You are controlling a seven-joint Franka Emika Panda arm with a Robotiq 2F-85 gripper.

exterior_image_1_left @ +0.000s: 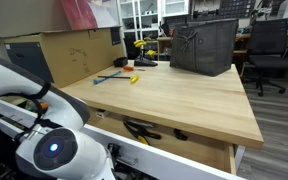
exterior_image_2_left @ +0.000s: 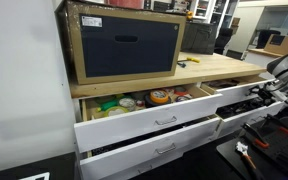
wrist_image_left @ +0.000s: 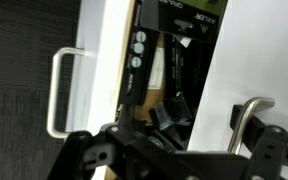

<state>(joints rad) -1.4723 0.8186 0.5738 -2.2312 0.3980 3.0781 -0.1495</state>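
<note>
My claw [exterior_image_2_left: 252,95] is at the open drawer [exterior_image_2_left: 236,110] under the worktop [exterior_image_2_left: 209,66], the drawer's handle [wrist_image_left: 250,115] at four o'clock in the wrist view. The claw is fully parted. I judge this the pull on the handle; the next move calls for pulling the drawer further open.

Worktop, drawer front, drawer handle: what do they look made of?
Worktop: looks like wood, pale tan with visible grain, low sheen.
Drawer front: smooth flat white, probably painted metal or laminate; cannot tell which.
Drawer handle: likely metal, a thin bent bar with silvery sheen.
</note>
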